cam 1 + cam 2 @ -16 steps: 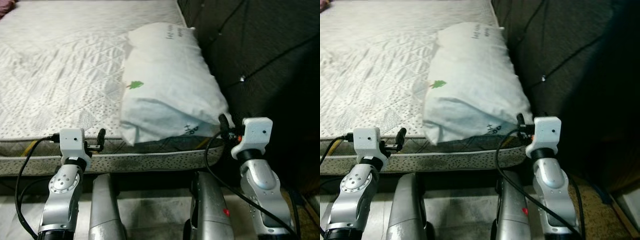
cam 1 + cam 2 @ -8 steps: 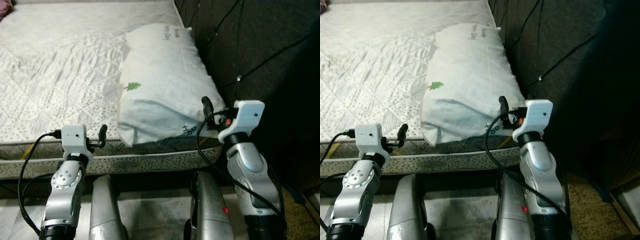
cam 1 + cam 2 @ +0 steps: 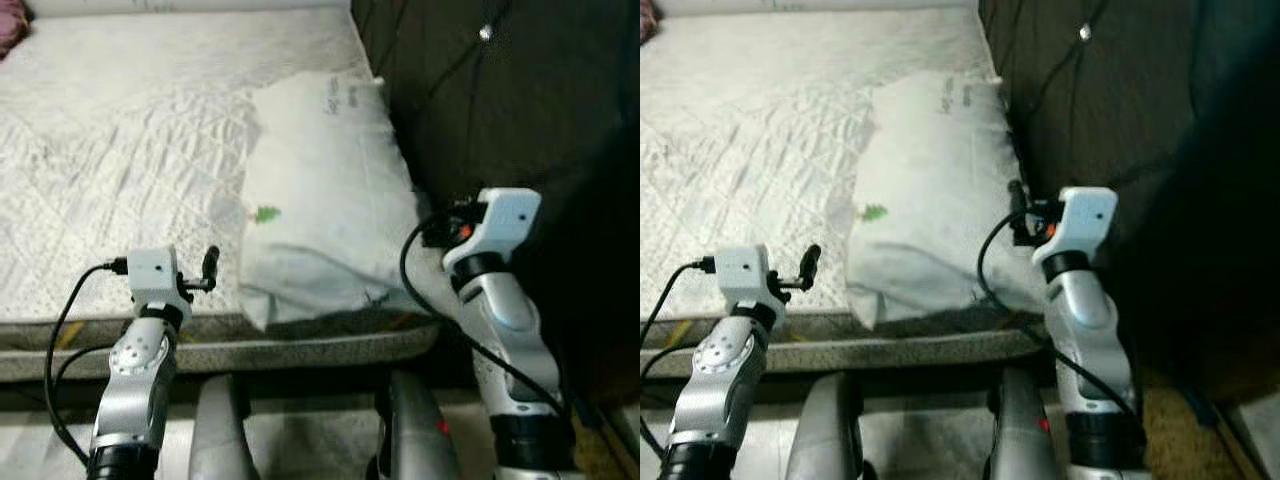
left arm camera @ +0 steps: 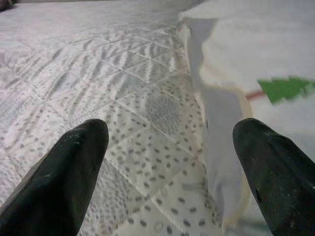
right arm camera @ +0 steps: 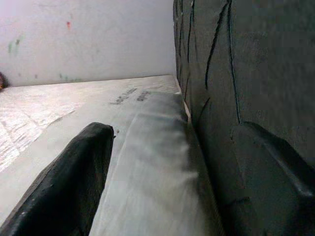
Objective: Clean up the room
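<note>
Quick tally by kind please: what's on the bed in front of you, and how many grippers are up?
Pillow: 1
Mattress: 1
Dark headboard: 1
Grippers: 2, the left gripper and the right gripper
Total: 5

bed [image 3: 130, 160]: white quilted mattress with grey speckles, filling the left and centre | headboard [image 3: 470, 90]: dark, tufted, upright along the bed's right side | wall [image 5: 88, 39]: pale, marked, behind the bed's far end | floor [image 3: 1185, 430]: speckled brown at lower right
</note>
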{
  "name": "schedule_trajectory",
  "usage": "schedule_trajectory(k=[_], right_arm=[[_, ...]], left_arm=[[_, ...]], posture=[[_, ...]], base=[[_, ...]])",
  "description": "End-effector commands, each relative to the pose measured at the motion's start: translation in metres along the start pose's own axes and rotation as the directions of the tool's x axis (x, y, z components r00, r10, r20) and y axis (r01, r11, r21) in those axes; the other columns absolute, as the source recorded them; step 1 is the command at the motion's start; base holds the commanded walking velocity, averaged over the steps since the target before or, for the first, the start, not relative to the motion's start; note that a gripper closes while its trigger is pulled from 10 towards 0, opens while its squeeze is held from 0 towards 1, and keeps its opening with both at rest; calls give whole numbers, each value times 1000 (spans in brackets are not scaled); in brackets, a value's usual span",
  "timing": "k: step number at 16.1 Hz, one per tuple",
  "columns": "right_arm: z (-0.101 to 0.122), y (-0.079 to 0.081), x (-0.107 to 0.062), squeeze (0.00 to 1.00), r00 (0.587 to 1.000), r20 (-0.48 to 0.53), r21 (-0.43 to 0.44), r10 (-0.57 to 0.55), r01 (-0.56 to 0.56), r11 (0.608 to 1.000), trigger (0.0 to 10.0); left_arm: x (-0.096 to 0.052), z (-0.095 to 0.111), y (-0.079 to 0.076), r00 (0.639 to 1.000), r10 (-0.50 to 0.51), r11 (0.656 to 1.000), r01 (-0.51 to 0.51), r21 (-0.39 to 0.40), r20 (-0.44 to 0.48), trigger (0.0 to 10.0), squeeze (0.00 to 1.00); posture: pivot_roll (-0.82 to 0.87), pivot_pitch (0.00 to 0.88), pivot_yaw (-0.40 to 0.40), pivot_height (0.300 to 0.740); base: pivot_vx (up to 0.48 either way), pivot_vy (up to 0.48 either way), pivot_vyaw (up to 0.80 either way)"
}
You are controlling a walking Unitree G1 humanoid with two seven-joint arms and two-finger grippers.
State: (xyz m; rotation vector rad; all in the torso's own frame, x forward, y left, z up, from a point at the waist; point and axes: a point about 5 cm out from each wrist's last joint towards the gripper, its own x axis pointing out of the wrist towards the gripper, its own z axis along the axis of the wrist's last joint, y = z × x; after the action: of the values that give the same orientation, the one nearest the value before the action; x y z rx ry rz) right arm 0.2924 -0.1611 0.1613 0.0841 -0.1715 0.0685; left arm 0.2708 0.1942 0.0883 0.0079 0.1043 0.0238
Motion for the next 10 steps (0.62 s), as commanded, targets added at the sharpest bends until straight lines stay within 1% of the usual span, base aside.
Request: schedule_trajectory(k=[1,5,6,7,8,10], right_arm=[[1,0,3,0,1000,-3,-1,-3,3,1000,10000],[2,-2,4,0,1000,0,-11,-14,14,1000,10000],[2,-2,4,0,1000,0,-12,-17,17,1000,10000],[2,-3,4,0,1000,3,-13,-19,19,1000,10000],[2,-3,3,0,1000,3,-16,-20,20,1000,10000],[1,-4,3,0,1000,1,-23,-28,28,999,10000]], left_arm=[[2,1,2,1000,12,1000,-12,1,-1,10000,0],[3,2,3,1000,12,1000,-12,13,6,10000,0],[3,3,2,1000,9,1000,-9,7,14,10000,0],[3,6,2,999,23,1000,-22,-18,34,10000,0],[4,8,3,999,31,999,-30,-29,37,10000,0],[4,7,3,999,41,999,-40,-24,24,10000,0]], posture=[[16,0,7,651],[14,0,6,700],[15,0,5,715],[14,0,6,730],[16,0,5,739],[14,0,5,740]], base=[[0,0,0],[0,0,0],[0,0,0],[0,0,0],[0,0,0],[0,0,0]])
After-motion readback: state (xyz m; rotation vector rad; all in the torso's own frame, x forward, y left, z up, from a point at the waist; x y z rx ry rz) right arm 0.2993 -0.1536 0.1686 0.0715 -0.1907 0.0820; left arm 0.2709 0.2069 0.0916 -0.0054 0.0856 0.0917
